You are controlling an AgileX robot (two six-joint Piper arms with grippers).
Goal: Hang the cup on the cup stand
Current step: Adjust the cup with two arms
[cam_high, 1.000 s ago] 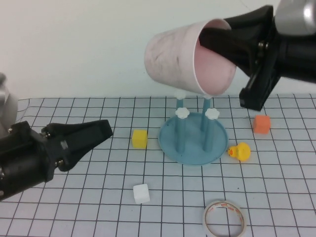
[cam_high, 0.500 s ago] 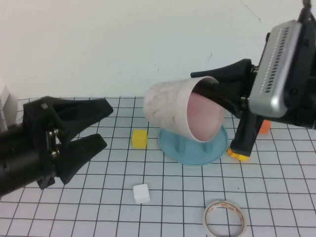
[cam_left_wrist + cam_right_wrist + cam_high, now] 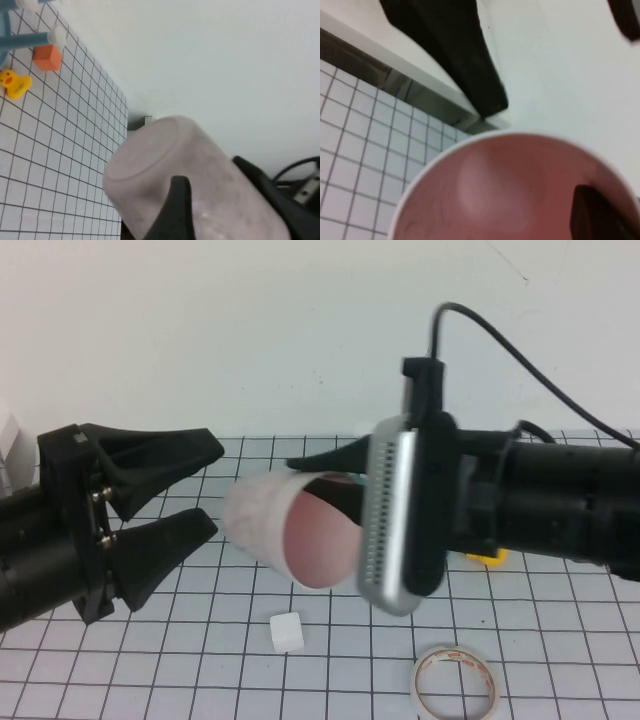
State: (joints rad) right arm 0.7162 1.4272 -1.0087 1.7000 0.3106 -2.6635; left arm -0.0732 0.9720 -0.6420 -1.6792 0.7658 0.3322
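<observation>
As left gripper [image 3: 205,485] opened, cup [image 3: 290,535] lowered

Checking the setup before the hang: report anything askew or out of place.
The cup is on its side in mid-air, pinched at the rim by the right claw, base toward the open left claw, and away from the cup stand. Nothing spilled or damaged.

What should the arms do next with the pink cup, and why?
Probably ease the open left gripper forward around the cup's closed end. The right gripper holds the cup by its rim in mid-air, lying sideways with its base toward the left gripper, whose fingers stand spread just short of it. It looks like a handover, with nothing yet closed on the base.
</observation>
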